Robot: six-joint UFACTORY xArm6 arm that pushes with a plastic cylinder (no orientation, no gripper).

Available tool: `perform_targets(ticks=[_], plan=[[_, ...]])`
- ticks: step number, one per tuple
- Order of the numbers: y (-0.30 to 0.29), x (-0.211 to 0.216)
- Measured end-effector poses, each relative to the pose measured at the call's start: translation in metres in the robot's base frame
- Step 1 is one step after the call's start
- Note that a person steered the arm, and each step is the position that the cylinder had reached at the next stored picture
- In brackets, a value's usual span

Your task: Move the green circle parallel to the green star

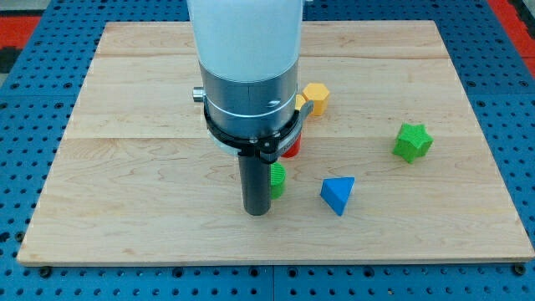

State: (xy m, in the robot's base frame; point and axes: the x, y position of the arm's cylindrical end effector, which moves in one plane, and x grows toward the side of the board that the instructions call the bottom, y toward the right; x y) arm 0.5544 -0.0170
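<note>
The green circle [277, 180] lies near the board's middle, mostly hidden behind my rod; only its right edge shows. My tip [257, 212] rests on the board just left of and slightly below it, touching or nearly touching. The green star [412, 141] lies far to the view's right, a little higher up than the circle.
A blue triangle [338, 194] lies right of the green circle. A red block [290, 149] peeks out under the arm's body, just above the circle. A yellow block [315, 98] sits above it. The wooden board [125, 167] rests on a blue pegboard table.
</note>
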Motion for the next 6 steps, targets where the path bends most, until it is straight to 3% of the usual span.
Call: perform_targets(ticks=[2,4,6], plan=[[-0.036,-0.008],[0.048,-0.039],[0.068,-0.041]])
